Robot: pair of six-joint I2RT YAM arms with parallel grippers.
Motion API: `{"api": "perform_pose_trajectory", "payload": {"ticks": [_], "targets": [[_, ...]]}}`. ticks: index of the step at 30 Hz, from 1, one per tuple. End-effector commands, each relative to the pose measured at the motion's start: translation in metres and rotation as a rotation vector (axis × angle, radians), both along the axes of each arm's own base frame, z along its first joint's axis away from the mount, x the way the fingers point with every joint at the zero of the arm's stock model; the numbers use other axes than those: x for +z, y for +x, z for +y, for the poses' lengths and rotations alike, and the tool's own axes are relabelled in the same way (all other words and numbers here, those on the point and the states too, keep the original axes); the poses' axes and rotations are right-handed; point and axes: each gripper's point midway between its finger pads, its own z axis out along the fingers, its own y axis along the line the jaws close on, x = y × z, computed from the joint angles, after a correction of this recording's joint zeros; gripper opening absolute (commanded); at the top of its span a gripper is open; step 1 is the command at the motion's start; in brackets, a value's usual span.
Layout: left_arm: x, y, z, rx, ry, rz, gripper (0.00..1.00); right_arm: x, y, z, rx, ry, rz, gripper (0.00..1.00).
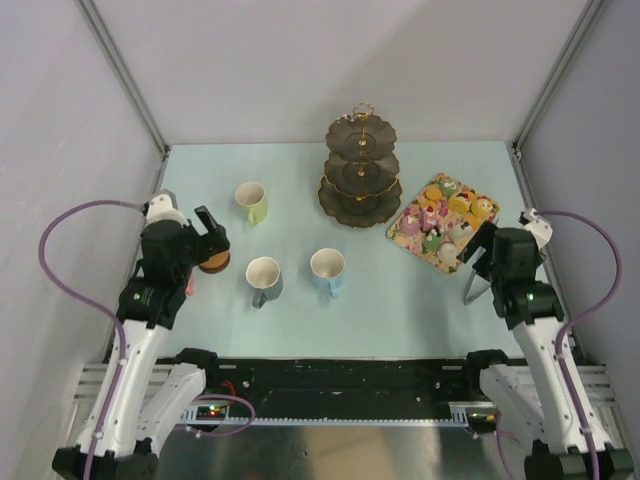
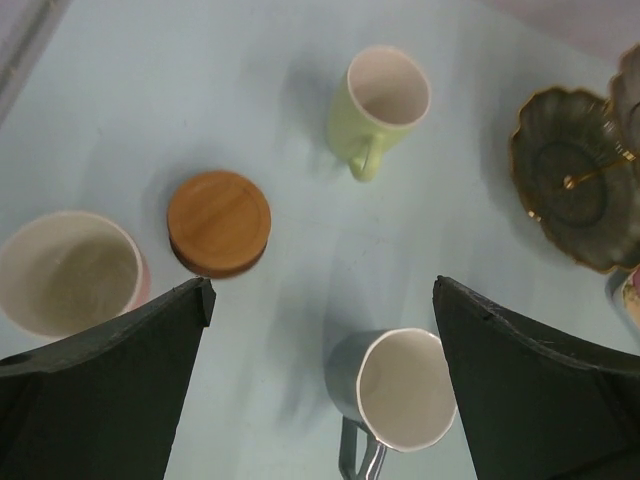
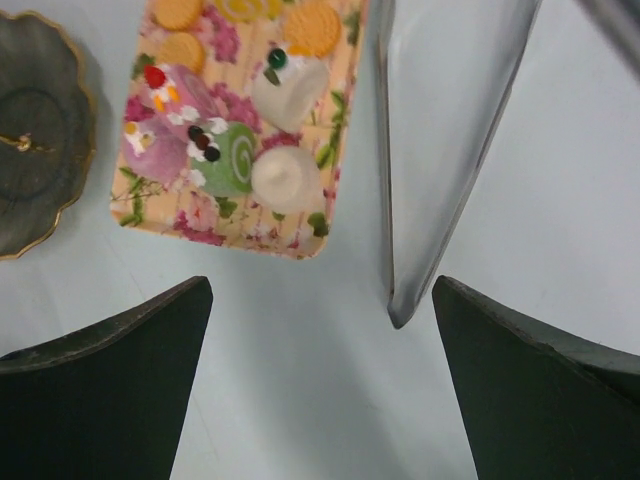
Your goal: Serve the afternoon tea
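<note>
Your left pincer point(image 2: 322, 290) and right pincer point(image 3: 322, 288) gape empty; drop carelessly onto the coaster stack point(image 2: 219, 222) and you risk knocking the pink mug point(image 2: 68, 272).

Left arm point(image 1: 128, 352), right arm point(image 1: 547, 345): white lower links, black upper housings, green light point(image 1: 133, 295) each. Purple cables point(image 1: 44, 250) loop outward at 9 and 3 o'clock. Fingers point(image 2: 100, 400) black wedges.

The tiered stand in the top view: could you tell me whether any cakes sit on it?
No, the stand has three bare tiers; the cakes lie on the floral tray.
</note>
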Motion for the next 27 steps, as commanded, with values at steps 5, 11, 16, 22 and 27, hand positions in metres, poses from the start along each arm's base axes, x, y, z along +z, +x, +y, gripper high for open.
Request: {"api": "perform_pose_trajectory", "payload": {"ticks": [5, 11, 16, 22, 27], "targets": [[-0.026, 0.006, -0.023, -0.042, -0.11, 0.204, 1.0, -0.008, 0.02, 0.006, -0.06, 0.325, 0.069, 0.99], [-0.02, 0.001, -0.035, -0.155, -0.098, 0.217, 1.0, -0.017, 0.025, -0.007, -0.074, 0.362, 0.096, 0.99], [-0.005, -0.011, -0.012, -0.1, 0.004, 0.142, 1.0, -0.046, 0.016, -0.036, -0.239, 0.371, 0.205, 1.0], [0.015, -0.026, 0.008, -0.041, 0.102, 0.067, 1.0, -0.07, 0.018, -0.051, -0.294, 0.34, 0.29, 0.95], [0.021, -0.037, 0.004, -0.074, 0.158, 0.04, 1.0, -0.084, 0.022, -0.063, -0.337, 0.295, 0.327, 0.86]]}}
